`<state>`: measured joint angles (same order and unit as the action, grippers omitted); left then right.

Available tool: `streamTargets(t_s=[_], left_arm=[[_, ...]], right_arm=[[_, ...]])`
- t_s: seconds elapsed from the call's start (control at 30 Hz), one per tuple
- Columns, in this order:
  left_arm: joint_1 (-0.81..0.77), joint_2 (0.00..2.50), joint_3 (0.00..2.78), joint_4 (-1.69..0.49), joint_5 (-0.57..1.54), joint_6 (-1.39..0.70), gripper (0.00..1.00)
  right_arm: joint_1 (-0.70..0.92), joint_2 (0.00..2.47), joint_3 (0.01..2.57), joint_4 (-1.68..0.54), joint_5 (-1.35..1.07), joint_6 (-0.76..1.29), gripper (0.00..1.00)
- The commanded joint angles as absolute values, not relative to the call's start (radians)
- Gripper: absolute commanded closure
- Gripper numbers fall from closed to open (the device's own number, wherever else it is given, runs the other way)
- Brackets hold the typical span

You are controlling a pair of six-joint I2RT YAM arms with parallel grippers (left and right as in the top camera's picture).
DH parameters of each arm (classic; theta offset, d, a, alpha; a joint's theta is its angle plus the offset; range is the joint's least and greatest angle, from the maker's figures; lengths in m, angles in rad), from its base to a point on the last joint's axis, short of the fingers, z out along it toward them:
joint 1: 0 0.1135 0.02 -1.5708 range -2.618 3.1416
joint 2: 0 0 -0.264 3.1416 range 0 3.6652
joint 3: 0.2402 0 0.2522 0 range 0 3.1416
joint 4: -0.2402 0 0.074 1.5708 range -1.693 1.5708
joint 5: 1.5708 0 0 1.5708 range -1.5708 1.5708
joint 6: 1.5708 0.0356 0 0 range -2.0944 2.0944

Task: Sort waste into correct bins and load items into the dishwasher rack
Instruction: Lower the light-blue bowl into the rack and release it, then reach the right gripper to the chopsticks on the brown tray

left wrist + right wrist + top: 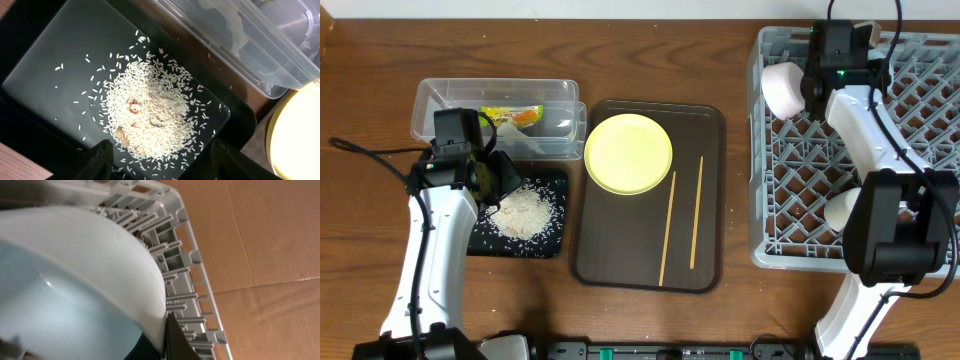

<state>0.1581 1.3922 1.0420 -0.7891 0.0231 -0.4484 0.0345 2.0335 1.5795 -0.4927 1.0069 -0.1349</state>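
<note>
Overhead view: right gripper (813,86) is clenched on the rim of the bowl (782,88), near the back of the rack (790,150). Left gripper (498,176) is released, hovering above rice (525,212) on the black tray (552,182).

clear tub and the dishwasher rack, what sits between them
The yellow plate on the brown serving tray, seen in the overhead view.
</note>
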Motion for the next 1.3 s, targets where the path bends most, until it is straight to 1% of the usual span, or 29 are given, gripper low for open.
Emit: streamTargets(t_s=[0.0,0.07,0.13,0.2,0.33,0.4,0.53,0.63,0.73,0.87,0.97,1.13,1.27], left_arm=[[0.162,1.389,1.049,-0.792,0.019,-0.458,0.35],[0.162,1.389,1.049,-0.792,0.019,-0.458,0.35],[0.162,1.389,1.049,-0.792,0.019,-0.458,0.35],[0.162,1.389,1.049,-0.792,0.019,-0.458,0.35],[0.162,1.389,1.049,-0.792,0.019,-0.458,0.35],[0.162,1.389,1.049,-0.792,0.019,-0.458,0.35],[0.162,1.389,1.049,-0.793,0.019,-0.458,0.35],[0.162,1.389,1.049,-0.795,0.019,-0.458,0.35],[0.162,1.389,1.049,-0.8,0.019,-0.458,0.35],[0.162,1.389,1.049,-0.8,0.019,-0.458,0.34],[0.162,1.389,1.049,-0.799,0.019,-0.458,0.34],[0.162,1.389,1.049,-0.8,0.019,-0.458,0.34],[0.162,1.389,1.049,-0.8,0.019,-0.458,0.34]], right_arm=[[0.072,2.057,1.568,-0.558,0.912,-0.061,0.94],[0.086,2.055,1.568,-0.598,0.912,-0.013,0.91],[0.103,2.048,1.568,-0.638,0.91,0.047,0.84],[0.115,2.036,1.568,-0.672,0.908,0.107,0.76],[0.127,1.989,1.568,-0.717,0.88,0.204,0.52],[0.126,1.955,1.568,-0.721,0.826,0.209,0.43],[0.125,1.87,1.568,-0.723,0.709,0.208,0.31],[0.125,1.8,1.568,-0.728,0.588,0.208,0.27],[0.126,1.726,1.568,-0.739,0.361,0.207,0.27],[0.133,1.673,1.568,-0.773,-0.029,0.201,0.32],[0.169,1.678,1.567,-0.83,-0.196,0.202,0.36],[0.276,1.697,1.544,-0.939,-0.213,0.213,0.36],[0.382,1.721,1.503,-0.985,-0.159,0.241,0.35]])
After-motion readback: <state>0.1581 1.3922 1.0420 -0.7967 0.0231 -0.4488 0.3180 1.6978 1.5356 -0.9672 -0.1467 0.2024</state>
